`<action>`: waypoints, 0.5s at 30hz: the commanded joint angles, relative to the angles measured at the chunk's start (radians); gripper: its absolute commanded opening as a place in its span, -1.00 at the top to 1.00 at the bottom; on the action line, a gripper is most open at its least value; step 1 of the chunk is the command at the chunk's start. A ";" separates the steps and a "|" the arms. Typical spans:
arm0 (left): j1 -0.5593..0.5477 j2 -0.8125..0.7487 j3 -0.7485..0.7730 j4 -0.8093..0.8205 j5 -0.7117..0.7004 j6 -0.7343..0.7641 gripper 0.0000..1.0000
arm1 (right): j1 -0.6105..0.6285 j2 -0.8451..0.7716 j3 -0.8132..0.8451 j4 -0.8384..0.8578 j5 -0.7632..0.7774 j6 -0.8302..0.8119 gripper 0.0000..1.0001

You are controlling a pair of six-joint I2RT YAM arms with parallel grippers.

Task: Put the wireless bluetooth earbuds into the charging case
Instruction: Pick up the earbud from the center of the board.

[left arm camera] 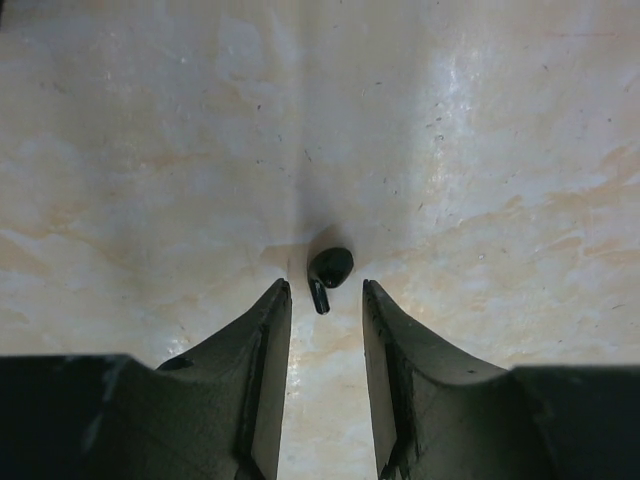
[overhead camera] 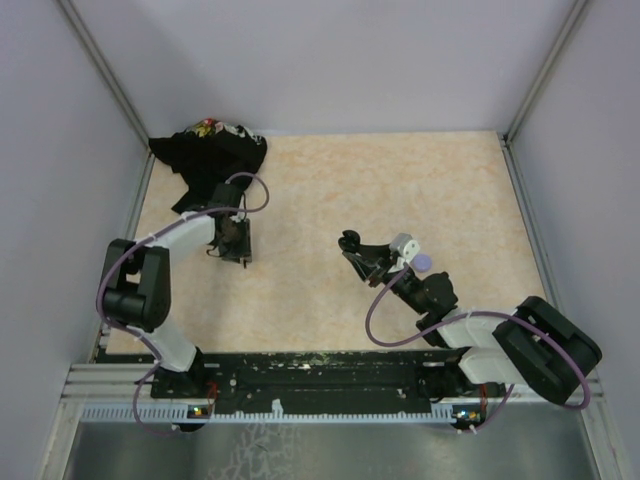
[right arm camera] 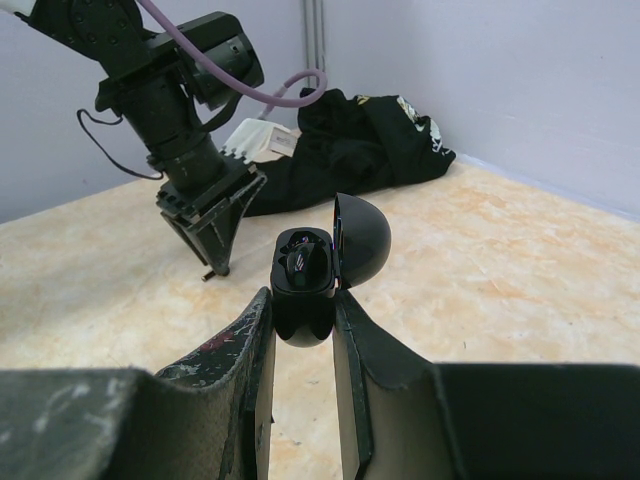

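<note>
A dark earbud lies on the tabletop just beyond the tips of my left gripper, which is open and empty, its fingers either side of the bud's stem. In the right wrist view the bud shows as a small dark piece under the left gripper. My right gripper is shut on a black charging case, held above the table with its lid open. A dark earbud sits in the case. In the top view the left gripper and the held case are apart.
A black cloth lies bunched at the table's far left corner, also seen behind the left arm. Grey walls enclose the beige marbled tabletop. A white part sits on the right wrist.
</note>
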 commanded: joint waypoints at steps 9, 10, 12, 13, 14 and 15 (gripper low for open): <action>0.007 0.097 0.085 -0.061 0.009 0.053 0.32 | 0.002 -0.010 0.030 0.029 -0.004 -0.010 1.00; 0.007 0.104 0.087 -0.064 0.012 0.055 0.32 | 0.003 -0.011 0.030 0.029 -0.003 -0.010 1.00; 0.006 0.115 0.092 -0.072 0.016 0.058 0.32 | 0.003 -0.014 0.030 0.029 -0.002 -0.010 1.00; 0.005 0.121 0.094 -0.077 0.014 0.060 0.33 | 0.003 -0.015 0.029 0.029 -0.003 -0.010 1.00; 0.005 0.126 0.094 -0.084 0.009 0.060 0.34 | 0.003 -0.015 0.030 0.029 -0.002 -0.010 1.00; 0.003 0.128 0.094 -0.087 0.003 0.059 0.35 | 0.002 -0.014 0.030 0.030 -0.002 -0.009 1.00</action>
